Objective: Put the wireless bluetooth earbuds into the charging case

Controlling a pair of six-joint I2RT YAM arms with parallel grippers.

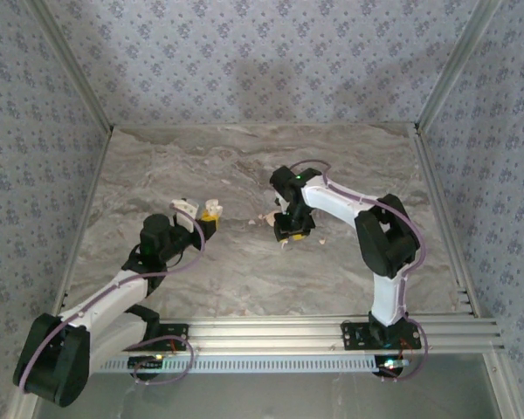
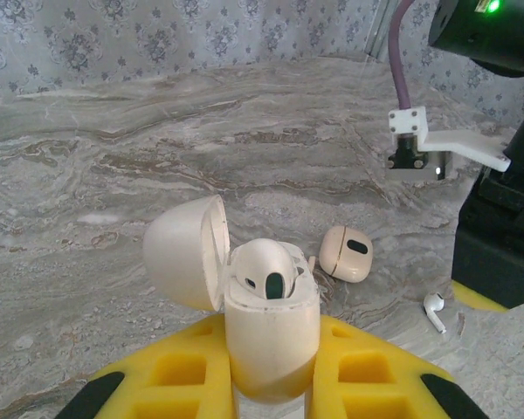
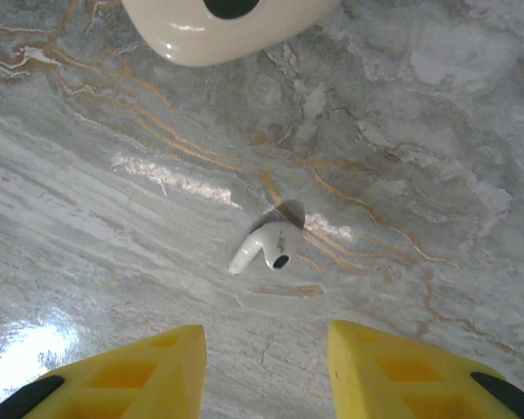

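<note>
Left gripper [image 2: 271,384] is clamped on the body of the charging case [image 2: 269,327], left of the table [image 1: 244,166] middle. Case is upright with its lid [image 2: 182,253] swung open, so the wells face up for loading. A rounded cream shape with a dark oval sits in the well; could be one earbud seated, can't tell.

Loose white earbud [image 3: 266,247] lies flat near the table middle, stem pointing away from the case. Right gripper [image 3: 266,349] hangs over it, fingers part open and empty, one each side of the bud's line, not touching; looks lined up for a pinch.

Separate cream piece with dark hollow [image 2: 345,253] lies on the table between case and bud, just beside the bud. Risk: fingers nudging it on descent.
</note>
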